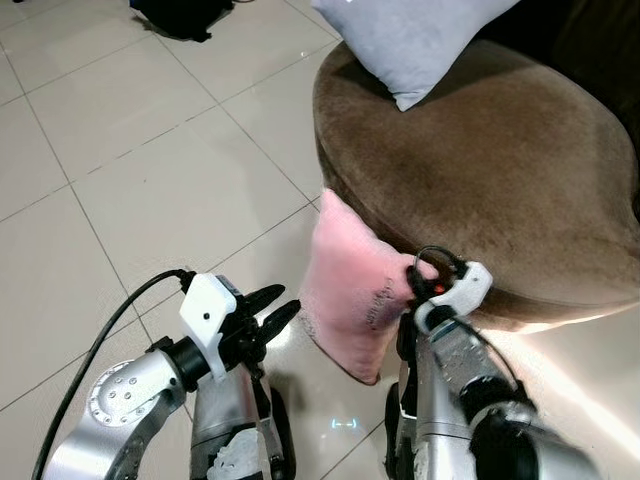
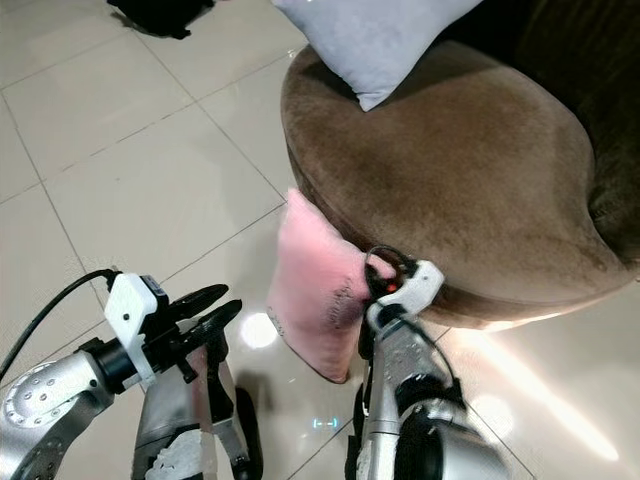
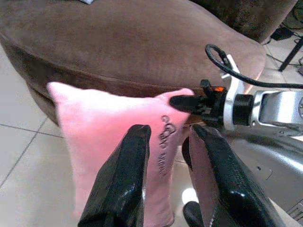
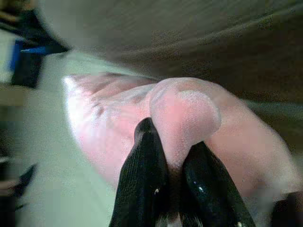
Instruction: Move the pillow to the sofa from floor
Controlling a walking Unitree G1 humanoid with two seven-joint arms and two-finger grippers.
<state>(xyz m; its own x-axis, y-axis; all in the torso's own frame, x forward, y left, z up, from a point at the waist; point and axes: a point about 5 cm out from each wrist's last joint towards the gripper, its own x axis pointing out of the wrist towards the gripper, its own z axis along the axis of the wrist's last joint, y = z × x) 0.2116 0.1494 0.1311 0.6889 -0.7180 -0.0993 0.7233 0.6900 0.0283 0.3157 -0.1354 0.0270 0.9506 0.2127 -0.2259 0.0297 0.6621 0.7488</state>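
Now right end effector (image 1: pixel 414 276) pinching pink pillow (image 1: pixel 350 290) corner, beside sofa (image 1: pixel 480 160) edge

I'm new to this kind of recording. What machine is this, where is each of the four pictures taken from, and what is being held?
This is a humanoid robot with two silver arms, each ending in two long black fingers. Two pictures come from its head, looking down; the other two come from cameras on its wrists. The right gripper has pinched a corner of a pink pillow, which leans against the edge of a round brown sofa. The right wrist view shows that pinch close up. The left gripper is open beside the pillow, holding nothing. A grey pillow lies on the sofa, and the floor is pale tile.
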